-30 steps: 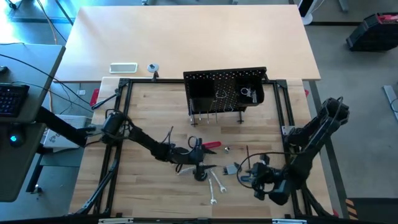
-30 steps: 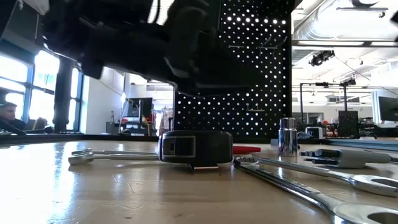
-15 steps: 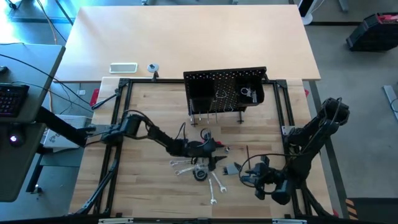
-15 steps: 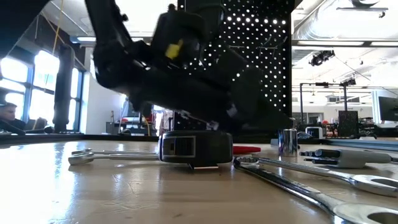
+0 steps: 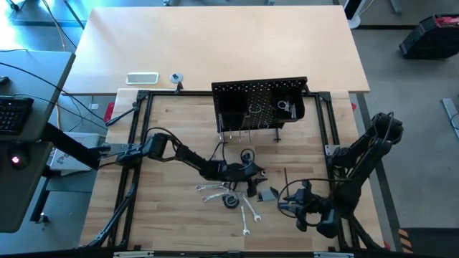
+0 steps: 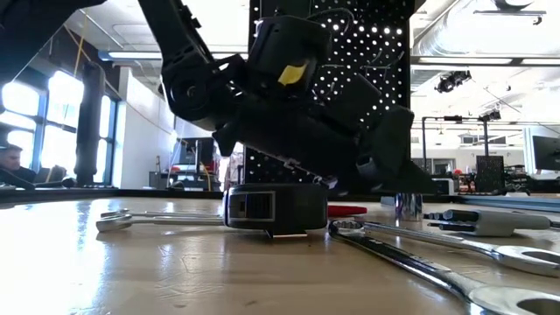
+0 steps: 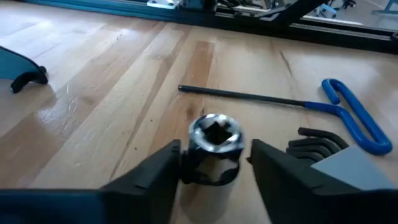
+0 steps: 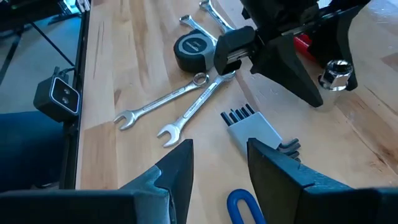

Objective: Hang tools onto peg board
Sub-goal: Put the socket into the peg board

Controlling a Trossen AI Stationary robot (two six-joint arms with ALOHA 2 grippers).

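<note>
- tools lie scattered on the wooden counter (image 5: 172,143) in front of the peg board (image 5: 258,104), which stands upright near the counter's far middle; in the low view the board's lower part is hidden behind the left arm.
- silver socket (image 7: 214,134) stands upright on the counter between the fingers (image 7: 158,171) of the left gripper (image 7: 214,165); the fingers stand a little wider than the socket, close on both sides, and whether they touch it cannot be told.
- seen from above, the left gripper (image 5: 251,179) covers part of the socket and most of the red-handled tool (image 8: 303,42), of which only a red strip shows in the right wrist view.
- two slim silver wrenches (image 8: 180,102) lie side by side, heads touching near the black tape measure (image 8: 194,48); another wrench (image 8: 214,15) beyond it is cut off by the picture's edge.
- black l-shaped key with a blue end (image 7: 292,99) lies flat past the socket; its blue loop runs up to the grey holder of hex keys (image 7: 336,158), partly hidden behind a finger.
- right gripper (image 8: 221,165) hovers low over the counter's near right, fingers moderately apart and holding nothing.
- items hanging on the peg board are too small to name.
- yellow label (image 6: 293,74) on the left arm and the tape measure's panel (image 6: 254,206) carry nothing readable.
- white tray (image 5: 142,77) lies on the pale table beyond.
</note>
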